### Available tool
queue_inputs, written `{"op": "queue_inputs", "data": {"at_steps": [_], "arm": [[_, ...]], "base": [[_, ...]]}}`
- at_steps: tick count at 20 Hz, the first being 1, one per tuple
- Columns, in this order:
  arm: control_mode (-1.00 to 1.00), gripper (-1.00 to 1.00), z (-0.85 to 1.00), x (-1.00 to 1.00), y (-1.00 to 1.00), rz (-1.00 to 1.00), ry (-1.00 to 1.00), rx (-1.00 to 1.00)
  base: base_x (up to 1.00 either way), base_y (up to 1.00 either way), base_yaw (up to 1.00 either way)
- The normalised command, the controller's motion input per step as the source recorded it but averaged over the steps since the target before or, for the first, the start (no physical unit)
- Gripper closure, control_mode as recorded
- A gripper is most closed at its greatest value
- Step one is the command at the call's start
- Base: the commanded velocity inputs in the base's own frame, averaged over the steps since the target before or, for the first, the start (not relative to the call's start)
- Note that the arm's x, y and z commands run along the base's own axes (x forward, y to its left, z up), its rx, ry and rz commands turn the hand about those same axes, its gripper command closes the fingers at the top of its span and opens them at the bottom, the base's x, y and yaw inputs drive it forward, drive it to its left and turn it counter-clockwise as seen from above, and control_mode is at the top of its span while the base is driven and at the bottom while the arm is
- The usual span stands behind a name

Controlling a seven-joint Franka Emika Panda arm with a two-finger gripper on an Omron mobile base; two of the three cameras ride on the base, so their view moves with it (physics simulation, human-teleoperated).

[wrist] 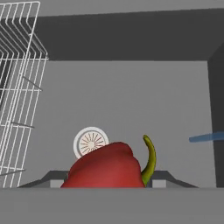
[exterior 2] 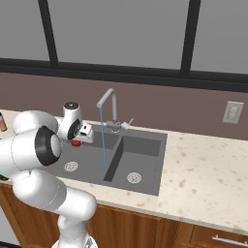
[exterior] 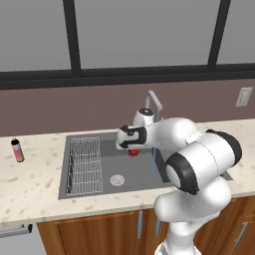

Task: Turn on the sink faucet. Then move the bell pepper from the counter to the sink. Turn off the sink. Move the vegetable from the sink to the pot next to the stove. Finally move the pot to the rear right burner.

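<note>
gripper: our gripper point(wrist: 107, 183) is closed on the bell pepper point(wrist: 107, 168), which sits between the jaws at the bottom of the hand view, green stem curling up on one side.
pepper position: we carry it above the left basin of the sink point(exterior: 107, 187); from the left base view a red sliver of it point(exterior: 133, 152) peeks out under the hand, clear of the basin floor.
faucet: the sink faucet point(exterior 2: 107, 104) is running; a thin blue stream point(exterior 2: 102, 138) falls into the basin just beside our hand.
below us: the round drain point(wrist: 90, 142) lies on the grey floor under the pepper, and the wire rack point(wrist: 19, 87) stands to one side.
risk, drop: if we let go from here, we judge the pepper may bounce and roll, since it is rounded and the floor is hard; it could end up against the rack, where a later pick is awkward.
risk, rack: if the hand drifts toward the rack on the way down, a finger could catch the wires.
risk, faucet: the arm's wrist sits close to the spout and lever, so a wide swing on the way out could knock the lever.
risk, grip: we see only the pepper's top between the jaws, so we cannot tell how deep the hold is; a shallow one could slip early.
</note>
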Motion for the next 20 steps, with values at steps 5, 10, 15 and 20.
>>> {"op": "queue_inputs", "data": {"at_steps": [5,10,15,20], "arm": [[-1.0,1.0,-0.37,0.01,0.0,-0.02,0.05,-0.05],[-1.0,1.0,-0.34,0.06,-0.01,-0.01,0.04,-0.02],[-1.0,1.0,-0.31,0.07,-0.01,-0.01,0.03,0.0],[-1.0,1.0,-0.28,0.07,-0.01,-0.01,0.03,0.0]], "base": [[0.0,0.0,0.0],[0.0,0.0,0.0],[0.0,0.0,0.0],[0.0,0.0,0.0]]}}
